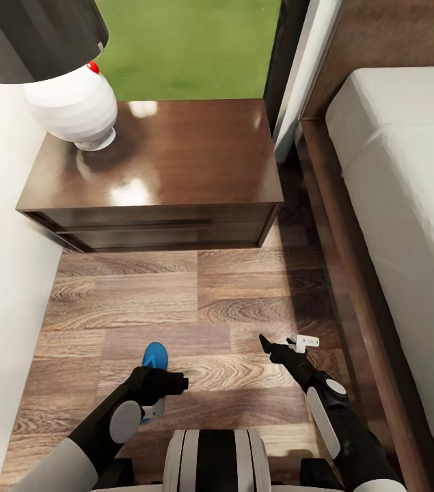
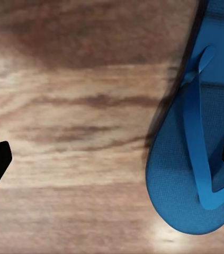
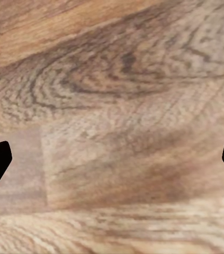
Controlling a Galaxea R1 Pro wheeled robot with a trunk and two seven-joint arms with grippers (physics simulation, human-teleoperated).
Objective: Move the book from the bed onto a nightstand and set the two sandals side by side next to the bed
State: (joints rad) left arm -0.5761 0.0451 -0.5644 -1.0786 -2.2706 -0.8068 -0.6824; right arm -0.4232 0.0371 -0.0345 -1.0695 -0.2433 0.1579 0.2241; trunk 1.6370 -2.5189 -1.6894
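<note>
One blue sandal (image 1: 154,357) lies on the wood floor (image 1: 196,314). One dark nightstand (image 1: 155,174) carries one white lamp (image 1: 74,104) (its shade cut off by the frame's corner). One bed (image 1: 408,178) runs alongside. Two end effectors: left (image 1: 175,383) and right (image 1: 266,344).

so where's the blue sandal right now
In the head view the bright blue flat flip-flop lies on the brown wood-plank floor on the robot's left, just under the left gripper, in front of the glossy dark brown nightstand.
</note>
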